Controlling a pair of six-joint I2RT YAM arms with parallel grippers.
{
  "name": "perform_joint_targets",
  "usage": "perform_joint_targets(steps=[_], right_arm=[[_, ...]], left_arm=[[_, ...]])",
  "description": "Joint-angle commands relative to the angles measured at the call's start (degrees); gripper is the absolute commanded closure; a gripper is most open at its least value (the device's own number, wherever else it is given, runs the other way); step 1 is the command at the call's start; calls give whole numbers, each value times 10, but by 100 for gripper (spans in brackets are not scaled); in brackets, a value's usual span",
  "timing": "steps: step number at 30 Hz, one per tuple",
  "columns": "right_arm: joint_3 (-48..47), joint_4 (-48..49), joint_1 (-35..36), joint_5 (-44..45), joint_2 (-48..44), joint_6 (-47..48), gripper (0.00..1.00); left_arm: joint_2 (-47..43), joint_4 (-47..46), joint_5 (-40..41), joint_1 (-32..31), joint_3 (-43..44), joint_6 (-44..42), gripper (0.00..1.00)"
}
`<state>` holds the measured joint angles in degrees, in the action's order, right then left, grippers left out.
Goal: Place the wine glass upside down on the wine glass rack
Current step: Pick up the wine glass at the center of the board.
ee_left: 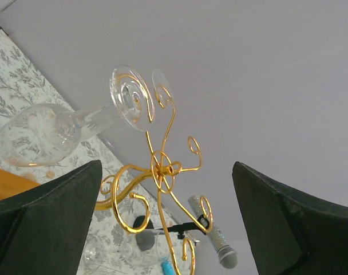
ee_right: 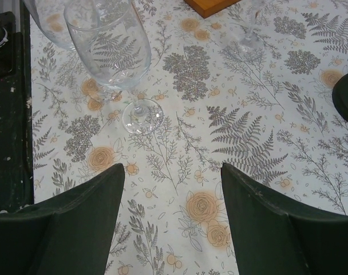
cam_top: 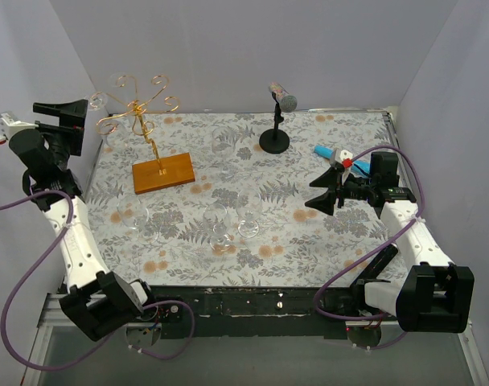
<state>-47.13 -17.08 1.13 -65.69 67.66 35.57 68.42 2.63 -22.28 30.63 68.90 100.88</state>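
**Item:** glass [ee_left: 59, 129], on rack [ee_left: 162, 172].
**Location:** foot caught in an upper spiral arm, stem and bowl slanting down and away towards the left end effector [ee_left: 167, 169]. It hangs tilted, not plumb.
**Left end effector:** jaws spread wide on either side of the rack top, nothing gripped.
**Right end effector** [ee_right: 173, 172]: open and empty, well above the bench [ee_right: 248, 132], well apart from the rack, near other glasses [ee_right: 111, 51].
**Hazards (judged):**
- The foot seems held by thin wire alone, so a swing or jolt may slide it out of the spiral and drop the glass.
- A finger may clip a curl or the bowl on withdrawal. A skewed retreat would cause it.
- The rack may rock on its base [cam_top: 162, 173] if it is snagged.
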Motion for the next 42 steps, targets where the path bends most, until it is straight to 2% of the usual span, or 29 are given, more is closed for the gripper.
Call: perform_joint_targets(steps=[1,11,18,22,29,34,42], right_arm=[[-23,-8,-2,6,-7,16,24],[-20,-14,-3,34,-17,39,24],[-14,-16,-2,20,-16,56,24],[-11,-20,-2,14,-12,69,24],[-8,-32,-6,-2,2,86,24],[-5,-36,-38,-17,7,94,24],[4,-45,-47,-9,6,112,24]], left_arm=[[-67,66,20,-15,-7,-110,2],[-141,88,-30,-92,-52,-171,2],[-161,89,-146,-124,-68,-187,2],[-172,93,-183,-134,-85,-192,2],[-196,109,-208,-144,-101,-217,2],[-212,113,-210,-153,-120,-242,2],[-255,109,-214,-188,-169,-307,2]])
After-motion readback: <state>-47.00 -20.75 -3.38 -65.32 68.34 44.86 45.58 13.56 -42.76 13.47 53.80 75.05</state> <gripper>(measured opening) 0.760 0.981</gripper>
